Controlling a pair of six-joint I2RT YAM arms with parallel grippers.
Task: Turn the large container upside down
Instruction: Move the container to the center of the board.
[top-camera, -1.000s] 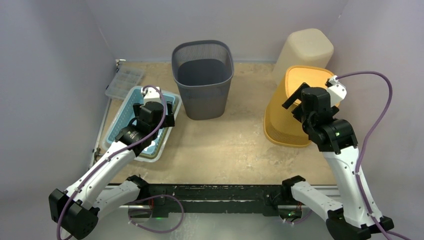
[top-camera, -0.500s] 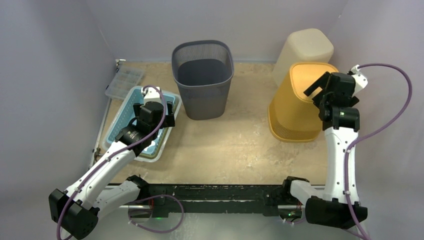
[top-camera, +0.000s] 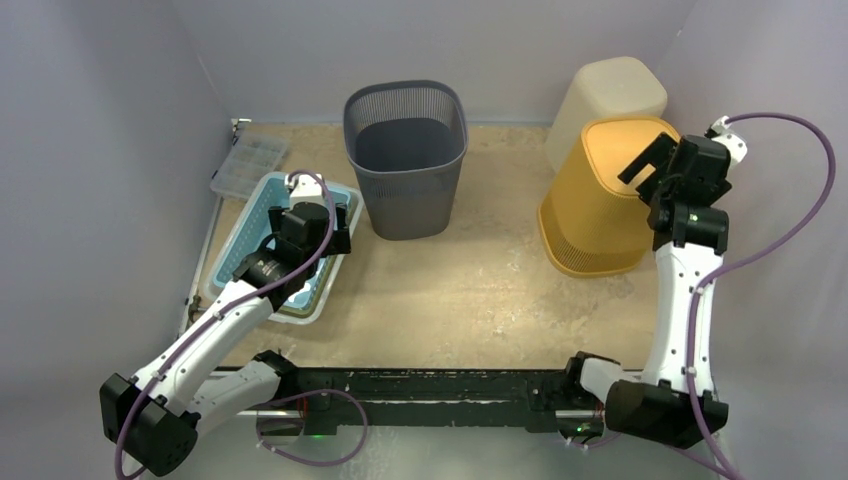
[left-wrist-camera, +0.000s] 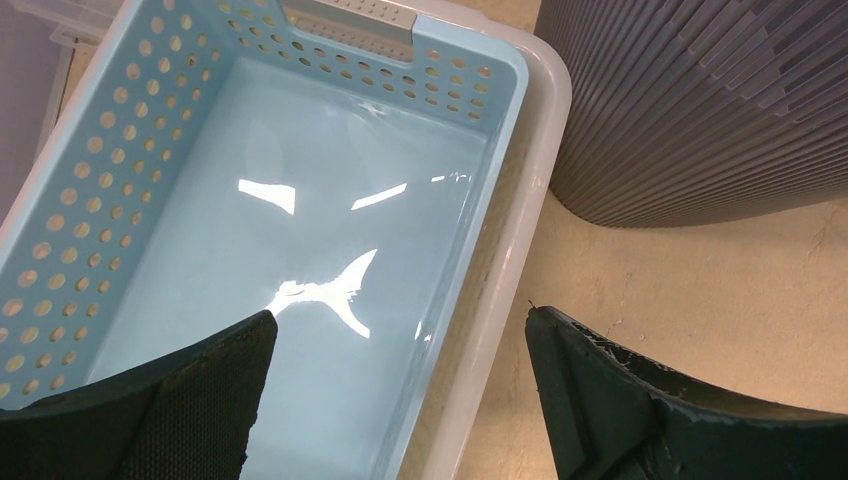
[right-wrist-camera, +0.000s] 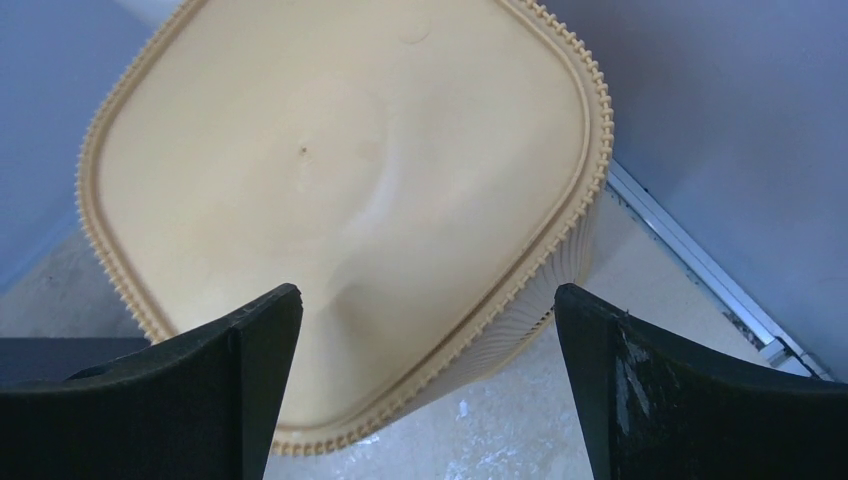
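The large container, a yellow mesh bin (top-camera: 590, 215), stands upside down on the table at the right, its flat base on top. My right gripper (top-camera: 646, 160) hovers just above the right side of that base, open and empty, touching nothing. Its wrist view looks at the yellow bin: the right gripper (right-wrist-camera: 428, 297) frames its base, which looks pale there. My left gripper (top-camera: 338, 230) hangs open over the right rim of a light blue perforated basket (top-camera: 250, 215). In the left wrist view the left gripper (left-wrist-camera: 400, 318) straddles that rim, holding nothing.
A grey ribbed bin (top-camera: 405, 200) stands upright at the back centre, close to the blue basket (left-wrist-camera: 150, 150), which nests in a white one. A cream bin (top-camera: 610, 95) sits inverted in the back right corner. A clear compartment box (top-camera: 247, 165) lies back left.
The yellow bin went from tilted against the right gripper to standing inverted, a little further right. The right arm swung toward the back and to the right. The left arm stayed put.
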